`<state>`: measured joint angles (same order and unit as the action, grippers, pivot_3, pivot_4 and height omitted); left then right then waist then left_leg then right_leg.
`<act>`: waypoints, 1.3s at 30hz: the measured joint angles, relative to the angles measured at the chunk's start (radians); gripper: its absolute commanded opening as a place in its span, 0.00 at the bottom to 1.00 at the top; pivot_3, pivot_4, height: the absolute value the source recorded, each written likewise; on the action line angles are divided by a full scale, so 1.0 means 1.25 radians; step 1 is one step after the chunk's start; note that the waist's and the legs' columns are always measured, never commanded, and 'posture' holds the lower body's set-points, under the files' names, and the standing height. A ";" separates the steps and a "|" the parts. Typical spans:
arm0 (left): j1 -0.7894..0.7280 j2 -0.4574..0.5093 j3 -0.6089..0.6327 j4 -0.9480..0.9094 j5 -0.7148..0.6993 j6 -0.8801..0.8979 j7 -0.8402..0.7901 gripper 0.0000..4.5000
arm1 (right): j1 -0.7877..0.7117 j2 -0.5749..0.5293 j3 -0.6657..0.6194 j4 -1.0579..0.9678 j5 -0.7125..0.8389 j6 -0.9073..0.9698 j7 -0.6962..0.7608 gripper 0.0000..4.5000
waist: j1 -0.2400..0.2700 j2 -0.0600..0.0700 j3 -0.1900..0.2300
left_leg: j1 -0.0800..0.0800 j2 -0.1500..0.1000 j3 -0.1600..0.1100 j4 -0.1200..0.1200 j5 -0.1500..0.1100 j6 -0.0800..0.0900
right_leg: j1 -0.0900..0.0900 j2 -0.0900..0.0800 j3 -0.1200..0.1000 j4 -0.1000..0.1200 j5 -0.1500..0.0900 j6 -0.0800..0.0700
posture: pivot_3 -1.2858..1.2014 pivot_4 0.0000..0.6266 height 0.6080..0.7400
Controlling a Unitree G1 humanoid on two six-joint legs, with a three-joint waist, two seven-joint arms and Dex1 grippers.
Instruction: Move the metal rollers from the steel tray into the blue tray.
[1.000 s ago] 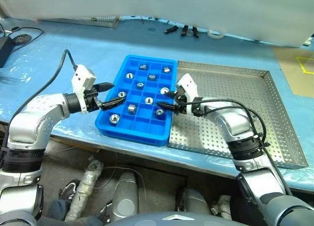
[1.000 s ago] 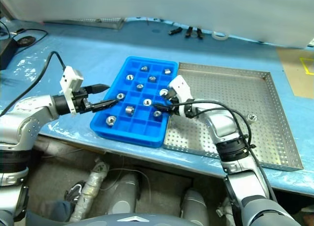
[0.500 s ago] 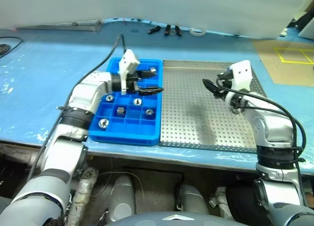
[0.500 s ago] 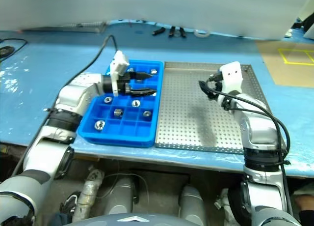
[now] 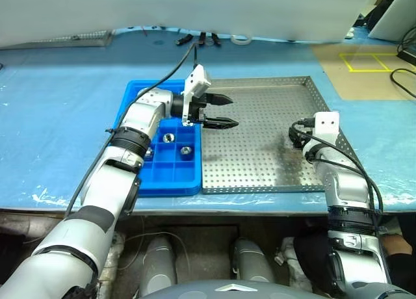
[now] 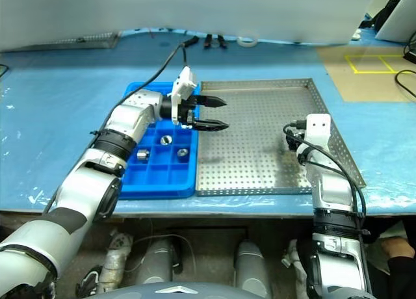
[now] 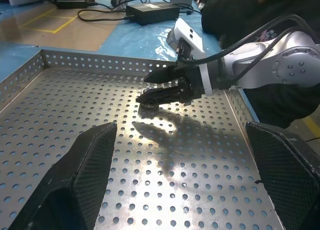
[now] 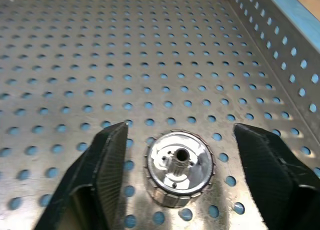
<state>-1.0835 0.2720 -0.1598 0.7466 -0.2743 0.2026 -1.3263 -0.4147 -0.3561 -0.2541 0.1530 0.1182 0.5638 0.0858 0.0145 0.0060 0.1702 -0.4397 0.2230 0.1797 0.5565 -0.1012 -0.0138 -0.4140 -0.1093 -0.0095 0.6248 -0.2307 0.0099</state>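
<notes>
The steel tray (image 5: 253, 157) lies right of the blue tray (image 5: 166, 185) on the blue table. One metal roller (image 8: 179, 167) stands on end on the steel tray's perforated floor, near its right rim. My right gripper (image 5: 294, 138) is down at that roller, open, with a finger (image 8: 112, 155) on either side and neither touching it. The left wrist view shows the same roller (image 7: 148, 97) under the right gripper's tips. My left gripper (image 5: 232, 112) hangs open and empty over the steel tray's left part, pointing right. Several rollers (image 5: 168, 137) sit in blue tray compartments.
Small black tools (image 5: 201, 38) and a white tape ring (image 5: 242, 38) lie at the table's back edge. A brown board with yellow lines (image 5: 364, 65) is at the back right. A cable (image 5: 175, 68) runs to my left wrist. The steel tray's low rim (image 8: 280, 45) stands close beside the roller.
The camera view has swung. My left gripper moved right, from over the blue tray to over the steel tray. My right gripper swung from the blue tray to the steel tray's right side, sank and opened wider.
</notes>
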 measured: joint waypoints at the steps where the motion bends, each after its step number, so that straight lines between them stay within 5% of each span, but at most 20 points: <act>1: 0.005 0.006 0.002 -0.008 0.001 0.002 0.000 0.96 | -0.005 -0.001 -0.001 0.012 -0.001 -0.011 -0.002 0.99 | 0.000 0.000 0.000 | 0.000 0.000 0.000 0.001 -0.001 0.001 | 0.001 0.000 0.000 0.000 0.000 0.000 | 0.39 0.24 1.00; 13: 0.079 0.049 0.008 -0.112 0.003 0.058 0.019 0.96 | -0.035 0.008 0.033 0.099 -0.001 -0.044 0.014 0.99 | 0.011 0.000 0.000 | 0.001 0.000 0.000 0.005 -0.002 0.003 | 0.006 -0.001 0.000 -0.001 0.000 -0.001 | 0.41 0.24 1.00; 16: 0.088 0.059 0.009 -0.130 0.003 0.069 0.022 0.96 | -0.041 0.009 0.026 0.111 0.005 -0.046 0.016 0.86 | 0.013 0.000 0.000 | 0.001 0.000 0.000 0.005 -0.002 0.003 | 0.006 -0.001 0.000 -0.001 0.000 -0.001 | 0.41 0.24 1.00; 23: 0.096 0.090 0.017 -0.151 0.002 0.092 0.021 0.96 | -0.041 0.009 0.025 0.108 0.009 -0.041 0.023 0.37 | 0.019 0.000 0.000 | 0.002 0.000 0.000 0.004 -0.002 0.003 | 0.005 -0.001 0.000 -0.001 0.000 -0.001 | 0.41 0.24 1.00; 31: 0.102 0.100 0.022 -0.151 0.003 0.101 0.027 0.96 | -0.033 0.020 0.035 0.025 0.029 0.000 0.051 0.38 | 0.020 0.000 0.000 | 0.001 0.000 0.000 0.003 -0.002 0.002 | 0.005 -0.001 0.000 -0.001 0.000 -0.001 | 0.42 0.24 1.00; 39: 0.154 0.167 0.072 -0.242 -0.016 0.153 0.065 0.96 | -0.119 0.034 0.164 -0.104 0.079 0.069 0.209 0.38 | 0.023 0.001 0.000 | 0.002 0.001 0.000 -0.004 0.000 -0.001 | 0.001 0.000 -0.001 -0.001 0.000 -0.001 | 0.50 0.24 1.00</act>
<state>-0.8906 0.4809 -0.0704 0.4445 -0.2942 0.3933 -1.2445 -0.5636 -0.3139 -0.0492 0.0230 0.2167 0.6499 0.3473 0.0427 0.0068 0.1707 -0.4377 0.2243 0.1793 0.5521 -0.1009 -0.0154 -0.4125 -0.1096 -0.0108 0.6230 -0.2303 0.0092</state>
